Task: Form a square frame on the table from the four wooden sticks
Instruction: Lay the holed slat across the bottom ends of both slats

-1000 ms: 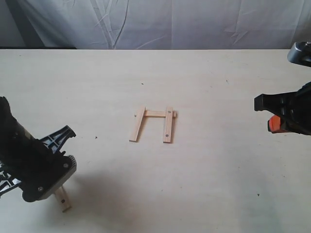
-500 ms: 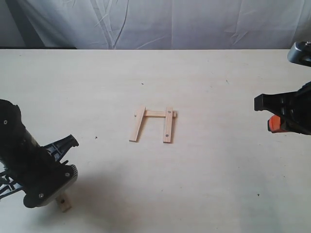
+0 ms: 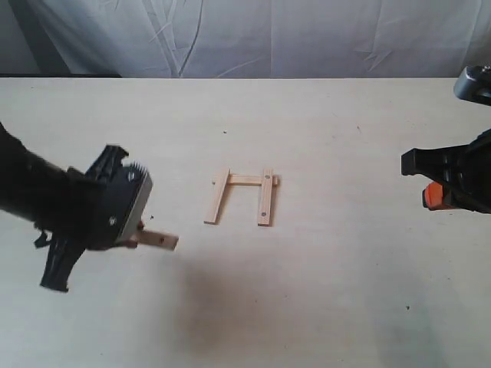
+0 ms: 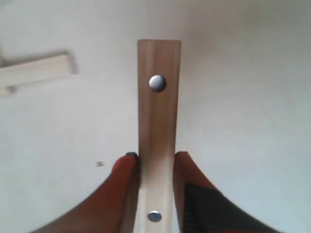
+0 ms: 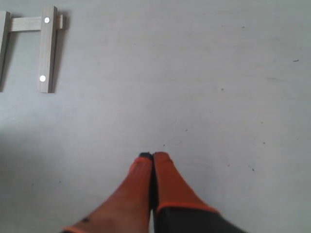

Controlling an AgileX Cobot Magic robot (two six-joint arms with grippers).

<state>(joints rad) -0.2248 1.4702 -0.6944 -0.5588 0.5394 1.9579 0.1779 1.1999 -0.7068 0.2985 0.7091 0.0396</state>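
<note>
Now, your left gripper [image 4: 156, 160] is clamped on a flat pale wooden stick with two grey round dots [image 4: 159, 111]. Its orange fingers [image 4: 127, 174] press the stick's two long edges beside one dot, and the other dotted end juts out past the fingertips. In the exterior view that held stick [image 3: 159, 241] points toward the middle of the pale cream matte surface [image 3: 330, 291], its free end apart from the other wood.

Near it, at the centre, three more pale wooden strips lie as a frame with one side open. There is a slightly tilted left stick [image 3: 217, 197], a right stick [image 3: 265, 198] bearing two grey dots, and a cross stick [image 3: 247, 179] joining their far ends; the right stick lies over it. The side nearest the camera is open.

Well apart, at the right edge, your right gripper [image 5: 149, 156] hangs over bare surface with its orange fingers pressed together, holding nothing. A creased white cloth [image 3: 268, 38] hangs behind the surface.
</note>
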